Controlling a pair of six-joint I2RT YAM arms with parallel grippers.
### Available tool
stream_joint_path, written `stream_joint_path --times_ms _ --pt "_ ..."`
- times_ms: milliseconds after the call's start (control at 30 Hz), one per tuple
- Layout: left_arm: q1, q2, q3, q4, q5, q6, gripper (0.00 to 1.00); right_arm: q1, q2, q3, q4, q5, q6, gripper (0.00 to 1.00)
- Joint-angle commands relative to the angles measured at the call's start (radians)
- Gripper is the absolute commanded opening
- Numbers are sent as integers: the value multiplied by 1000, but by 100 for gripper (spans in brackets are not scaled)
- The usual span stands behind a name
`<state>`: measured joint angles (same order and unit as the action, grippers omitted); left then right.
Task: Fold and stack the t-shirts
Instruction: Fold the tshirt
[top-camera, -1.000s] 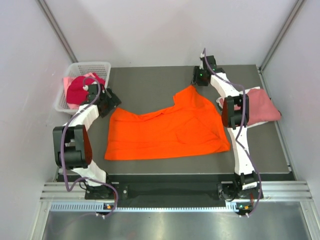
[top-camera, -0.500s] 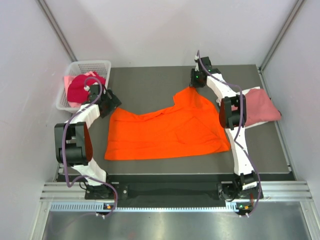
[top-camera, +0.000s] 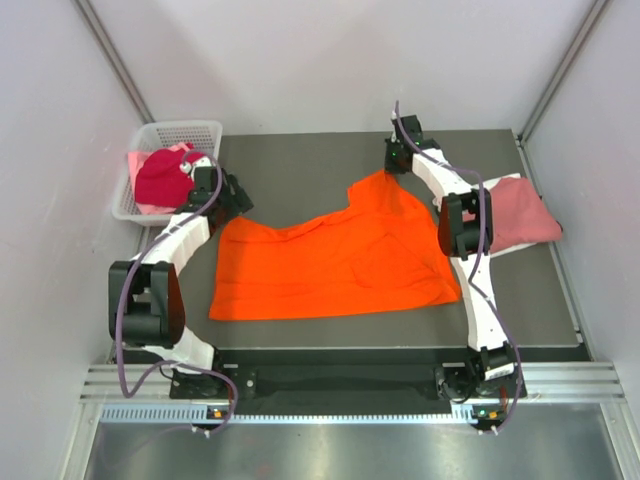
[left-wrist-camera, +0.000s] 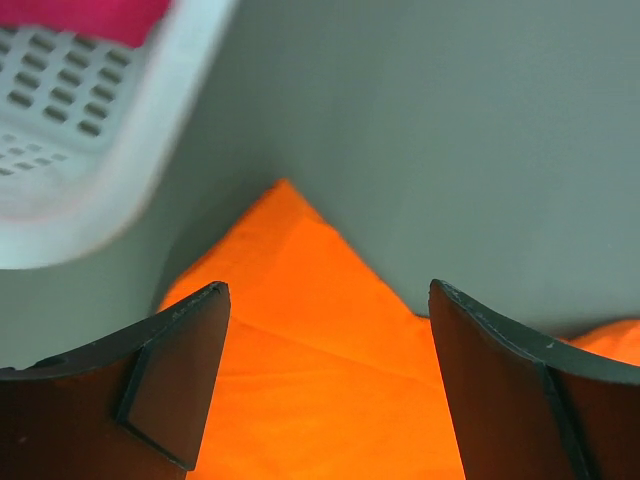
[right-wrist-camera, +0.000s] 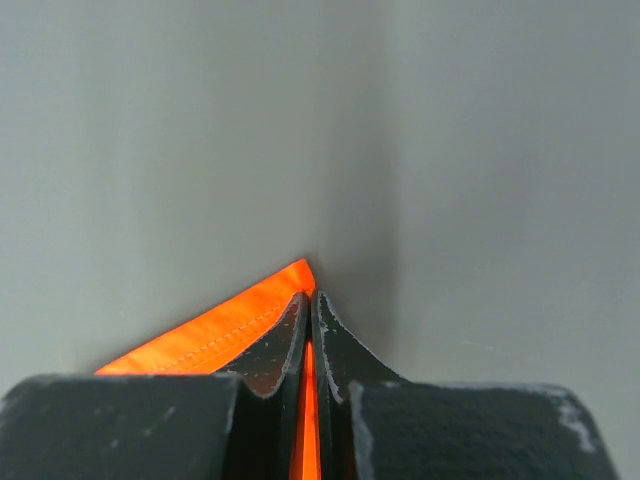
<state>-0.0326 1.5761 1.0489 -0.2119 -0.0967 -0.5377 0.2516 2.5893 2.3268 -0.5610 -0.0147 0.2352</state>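
Currently my right gripper (right-wrist-camera: 310, 300) has its fingers pressed together on the far tip of the orange shirt (right-wrist-camera: 215, 335). A thin strip of orange shows in the slit between them, so I take it as a real pinch on the cloth and not an empty close. I hold that tip because it is the point of cloth reaching farthest back on the table (top-camera: 300, 160), and it gives me one end of an edge to lift.

My left gripper (left-wrist-camera: 328, 290) has its fingers wide apart, straddling the shirt's other far corner, which shows between them. From the wrist view I can't tell whether the pads touch the cloth or hang above it. I judge this hand is lined up for a matching pinch, so that both far corners can be carried toward me together for the first fold.

Outward from there, the orange shirt lies spread across the middle of the table, mostly flat with a few creases. A rose shirt (top-camera: 520, 220) lies folded at the right edge just beside my right arm, likely where the stack goes. The basket (top-camera: 195, 130) stands at the far left, close to my left gripper, with a crimson shirt (top-camera: 160, 178) in it.
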Motion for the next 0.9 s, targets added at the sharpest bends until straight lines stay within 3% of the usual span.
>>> stream_joint_path --times_ms 0,367,700,867 --pt "-44 -41 10 65 -95 56 85 -18 -64 -41 44 55 42 0" --pt "-73 99 114 62 -106 107 80 -130 -77 -38 85 38 122 0" --pt "-131 352 341 -12 -216 174 73 -158 -96 -96 118 29 115 0" --pt "-136 461 489 -135 -293 160 69 -163 -109 -136 154 -13 113 0"
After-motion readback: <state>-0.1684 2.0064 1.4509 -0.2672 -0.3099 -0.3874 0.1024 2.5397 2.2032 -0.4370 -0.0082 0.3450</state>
